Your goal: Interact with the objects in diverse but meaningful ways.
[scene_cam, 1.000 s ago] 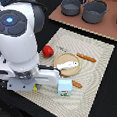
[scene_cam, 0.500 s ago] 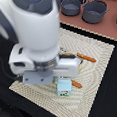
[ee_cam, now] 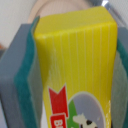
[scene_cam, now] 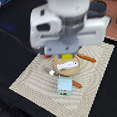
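Seen from the exterior view, the white robot arm (scene_cam: 65, 22) fills the upper half of the scene, blurred, hanging above a pale woven mat (scene_cam: 28, 77) spread on a black tabletop (scene_cam: 10, 50). Its pincer is visible below the arm's bulk in this view. On the mat sits a tan round plate (scene_cam: 57, 69) with a white elongated piece (scene_cam: 68, 64) lying across it. Just beside the plate, nearer the camera, stands a white carton (scene_cam: 66, 86) with a pale blue top and a little green-red print low on its side. A wooden-handled utensil (scene_cam: 86, 57) lies toward the exterior view's right of the plate, and another small one (scene_cam: 76, 84) touches or nearly touches the carton. Grey pots (scene_cam: 98, 6) rest at the far edge of the tabletop.

From the wrist view, the pincer (ee_cam: 75, 75) is clamped on a yellow rectangular box (ee_cam: 80, 65) with a red label; green-edged grey pads (ee_cam: 25, 80) press both long sides. A sliver of the tan plate shows beyond the box's top edge.

As a judgement: one item is picked up and appears to be held above the mat, so a grasp is done. Setting the box down somewhere sensible remains, and the carton and white piece sit apparently untouched. A red item can be partly seen.
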